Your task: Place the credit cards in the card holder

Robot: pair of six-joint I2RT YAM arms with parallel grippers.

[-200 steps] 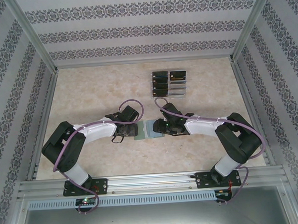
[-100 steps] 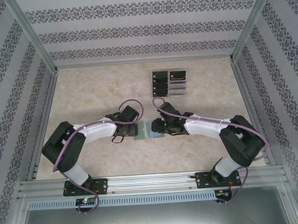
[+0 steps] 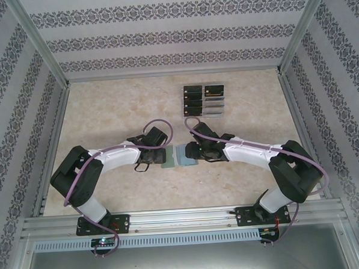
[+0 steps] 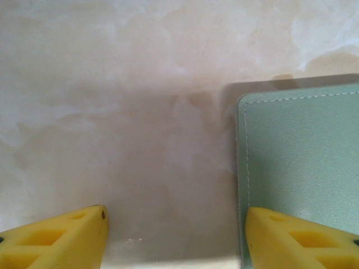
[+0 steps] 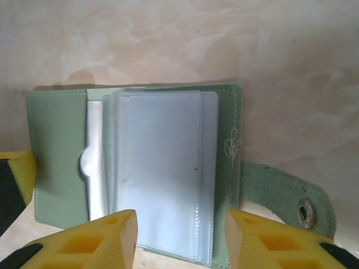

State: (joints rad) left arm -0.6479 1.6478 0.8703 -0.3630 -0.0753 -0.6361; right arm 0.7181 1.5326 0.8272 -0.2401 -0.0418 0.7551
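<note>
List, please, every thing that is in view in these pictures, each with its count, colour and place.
card holder: one, sage green outside, pale grey-blue inside, lying open at the middle of the table, between the two pincers
credit cards: several, black, some with a pale stripe, in the rack
rack: one, clear plastic, far side of the table, right of centre
table: one, beige marbled
walls: three, white with dark patterned bands, around the table
rail: one, silver, near edge
left arm, right arm: two, white and black
left pincer: yellow fingers, apart, at the holder's left edge
right pincer: yellow fingers, apart, over the open inside
</note>
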